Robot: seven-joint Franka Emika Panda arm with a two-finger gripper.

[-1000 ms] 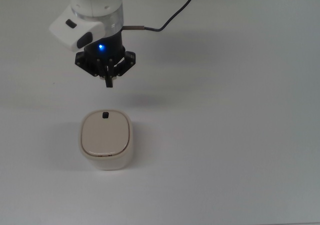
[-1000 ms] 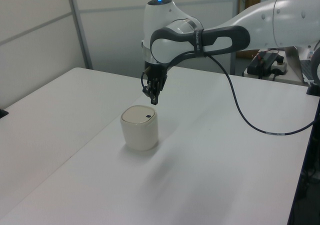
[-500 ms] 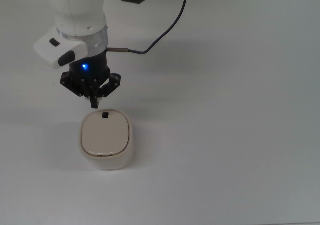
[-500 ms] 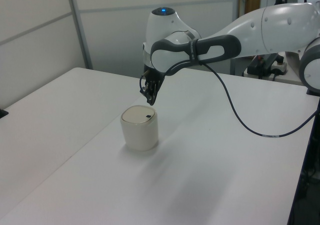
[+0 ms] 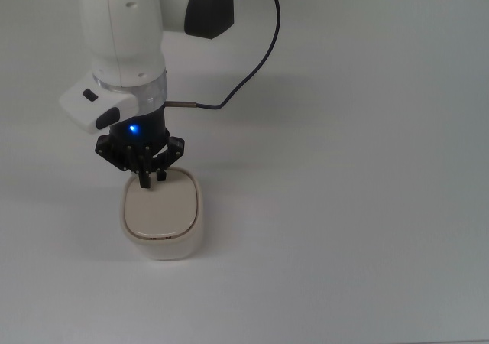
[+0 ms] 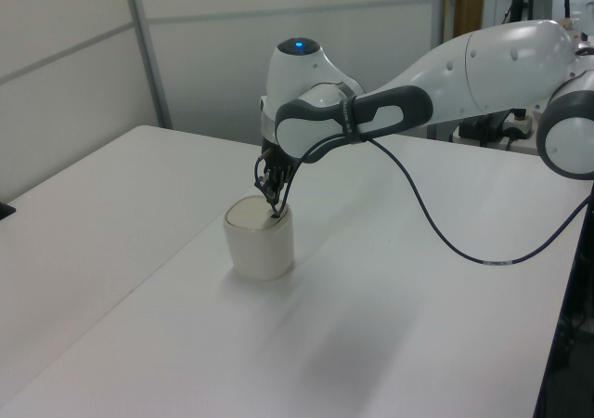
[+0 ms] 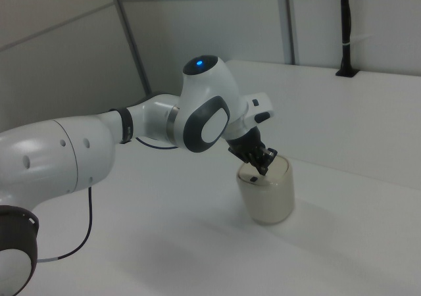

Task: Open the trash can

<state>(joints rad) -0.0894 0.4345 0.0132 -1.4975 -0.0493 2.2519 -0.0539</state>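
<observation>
- We see the gripper [image 5: 150, 181] pointing down with its 2 black fingers drawn close together, almost no gap between the tips, and nothing clasped between them.
- Its tips sit over the lid [image 5: 162, 208] of the trash can [image 5: 163, 241], at the lid edge nearest the arm, toward the top view's top.
- In the left view the gripper [image 6: 273, 210] reaches the lid's far edge; whether the tips actually press on it we cannot tell.
- In the right view the gripper [image 7: 264, 167] hangs over the rim of the trash can [image 7: 267, 197], with a small dark spot [image 7: 253, 179] on the lid just below the tips.
- Directly under and just ahead of the gripper stands the trash can [image 6: 261, 245], a cream-white rounded-square bin, upright, its flat beige lid lying closed.
- Above the gripper, a blue light [image 5: 134, 129] glows on the black wrist, and the white arm [image 5: 124, 38] rises from there toward the top view's top edge.
- A black cable [image 5: 252, 60] leaves the wrist on the top view's right and curves up past the arm.
- Around the gripper and bin spreads the white table [image 5: 344, 206].
- Farther out, in the left view, grey wall panels [image 6: 213, 37] stand behind the table.
</observation>
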